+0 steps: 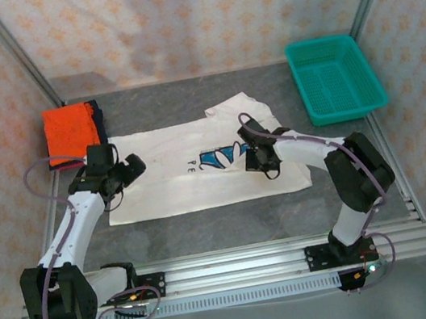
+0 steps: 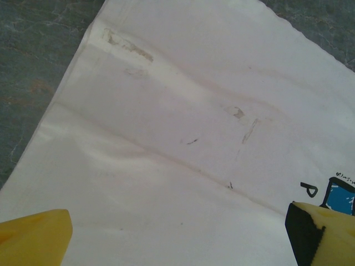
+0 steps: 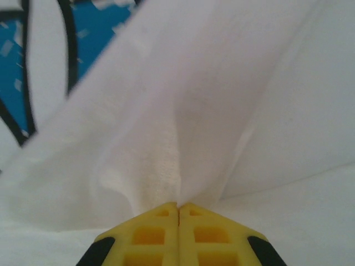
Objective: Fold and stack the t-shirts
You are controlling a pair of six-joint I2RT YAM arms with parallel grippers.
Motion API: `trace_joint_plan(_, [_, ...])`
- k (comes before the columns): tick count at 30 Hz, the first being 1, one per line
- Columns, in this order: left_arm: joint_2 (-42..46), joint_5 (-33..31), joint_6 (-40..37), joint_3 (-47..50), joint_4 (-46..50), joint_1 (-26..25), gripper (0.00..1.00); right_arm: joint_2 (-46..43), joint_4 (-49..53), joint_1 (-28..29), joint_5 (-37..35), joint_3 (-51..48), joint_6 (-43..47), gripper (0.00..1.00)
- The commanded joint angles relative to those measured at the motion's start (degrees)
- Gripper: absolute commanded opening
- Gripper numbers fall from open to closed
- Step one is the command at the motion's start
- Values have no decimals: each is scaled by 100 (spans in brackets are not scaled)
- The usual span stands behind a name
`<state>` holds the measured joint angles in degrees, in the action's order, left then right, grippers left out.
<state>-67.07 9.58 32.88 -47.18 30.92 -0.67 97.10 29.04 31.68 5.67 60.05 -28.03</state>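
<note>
White t-shirt [image 1: 175, 174] lay spread flat mid-frame on the grey surface [image 1: 208, 226] in the top view, long side running left-right, blue print and "PE" lettering facing up just right of centre. Right pincer [image 1: 265, 165] sat over the print area, right of centre. In its wrist view the pincer [image 3: 177, 206] was clenched on a pinch of the white cloth [image 3: 183, 111], yellow tips touching, and the fabric rose from them in a tented fold toward the top of the frame; blue print with black outline [image 3: 83, 33] sat upper left. Left pincer [image 1: 129, 172] was at the shirt's left end, above the cloth near its edge. In its wrist view the pincer [image 2: 177, 227] was released: yellow fingers [image 2: 33, 238] sat in the two bottom corners, wide apart, nothing between them but flat white shirt [image 2: 194, 111] with a few creases and small dark marks. A black "P" [image 2: 309, 190] and a corner of the blue print [image 2: 341, 197] showed at lower right, and bare surface [image 2: 33, 66] at upper left. Orange t-shirt [image 1: 69, 128] lay folded in the upper left of the top view, on top of the navy t-shirt [image 1: 96, 113], whose dark edge showed along its right side; the stack sat just beside the white shirt's upper left corner. Teal basket [image 1: 320, 41] stood upper right, apart from the shirts.
</note>
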Motion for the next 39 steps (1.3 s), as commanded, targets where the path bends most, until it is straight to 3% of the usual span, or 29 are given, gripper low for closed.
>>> trace_joint_plan(1, [-96,53,-46,98,-187,-43,100,192,92,-38,-288,411,18,0])
trace_joint_plan(20, [-424,53,-89,86,-331,-214,100,1571,294,-354,-152,2541,662,1])
trace_joint_plan(39, [-761,103,-155,34,-481,-263,100,2631,675,-452,1203,4020,2347,9])
